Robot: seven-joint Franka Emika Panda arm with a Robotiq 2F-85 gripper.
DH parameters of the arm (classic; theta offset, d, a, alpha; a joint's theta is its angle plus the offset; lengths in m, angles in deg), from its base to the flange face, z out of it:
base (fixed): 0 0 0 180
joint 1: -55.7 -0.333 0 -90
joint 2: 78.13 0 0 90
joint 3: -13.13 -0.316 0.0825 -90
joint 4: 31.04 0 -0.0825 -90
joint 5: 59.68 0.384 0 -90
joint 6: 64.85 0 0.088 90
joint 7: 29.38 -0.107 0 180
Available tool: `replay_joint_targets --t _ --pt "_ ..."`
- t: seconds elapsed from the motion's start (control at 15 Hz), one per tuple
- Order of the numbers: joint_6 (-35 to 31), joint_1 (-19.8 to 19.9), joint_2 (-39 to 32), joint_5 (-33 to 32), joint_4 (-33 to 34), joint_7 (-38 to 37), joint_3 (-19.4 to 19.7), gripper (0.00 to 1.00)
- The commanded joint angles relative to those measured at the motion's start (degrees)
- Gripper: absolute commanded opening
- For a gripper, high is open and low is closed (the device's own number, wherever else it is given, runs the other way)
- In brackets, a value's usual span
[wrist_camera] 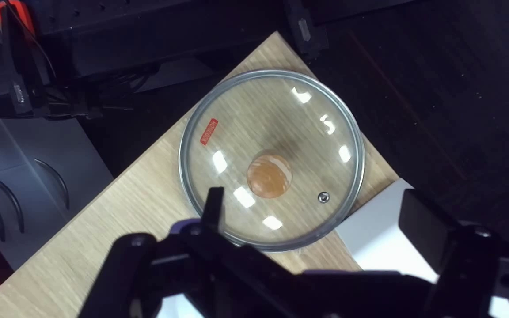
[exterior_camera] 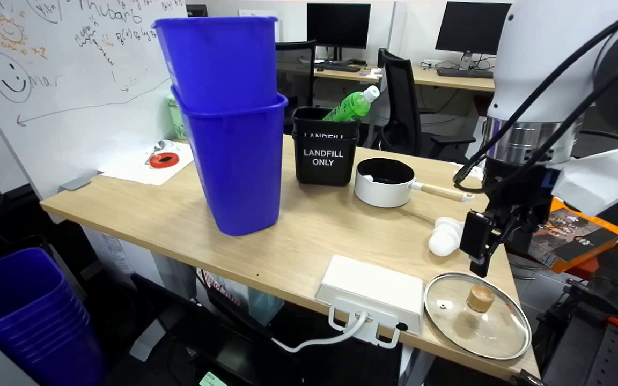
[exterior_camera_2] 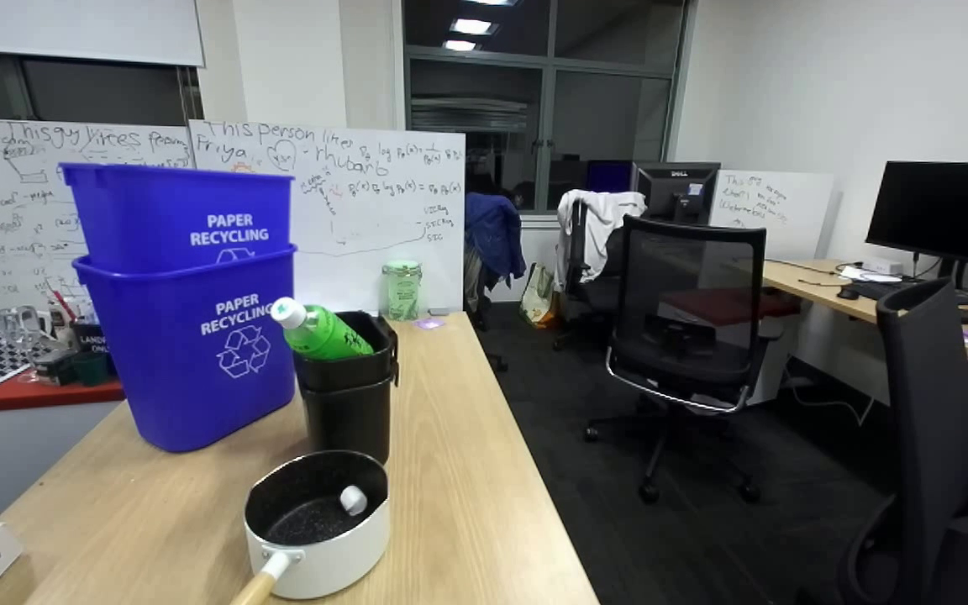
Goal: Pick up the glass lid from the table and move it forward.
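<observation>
The glass lid (exterior_camera: 494,335) lies flat at the near corner of the light wood table (exterior_camera: 309,236), with its wooden knob (exterior_camera: 480,298) up. In the wrist view the lid (wrist_camera: 272,128) shows whole but for its lower left rim, which a finger covers. Its knob (wrist_camera: 269,176) lies up and left of the space between the fingers. My gripper (wrist_camera: 314,201) is open and empty. In an exterior view the gripper (exterior_camera: 482,249) hangs above the lid, apart from it, near the knob. The lid and gripper are out of view in an exterior view that shows the table (exterior_camera_2: 459,504).
A white box (exterior_camera: 373,287) with a cable sits beside the lid. White round objects (exterior_camera: 444,238) lie behind it. A white saucepan (exterior_camera: 381,193), a black bin (exterior_camera: 324,161) with a green bottle (exterior_camera: 349,106), and stacked blue bins (exterior_camera: 239,171) stand farther along. The lid is close to table edges.
</observation>
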Motion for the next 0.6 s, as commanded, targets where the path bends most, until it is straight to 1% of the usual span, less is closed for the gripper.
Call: replay_joint_targets --t 0.0,0.27,0.53 --pt "0.12 0.59 0.06 0.24 0.06 0.21 -0.6 1.0" --pt "-0.22 0.88 -0.03 -0.58 0.06 -0.62 -0.9 1.0" --pt "-4.35 2.34 -1.54 -6.4 0.06 -7.29 -2.94 1.0"
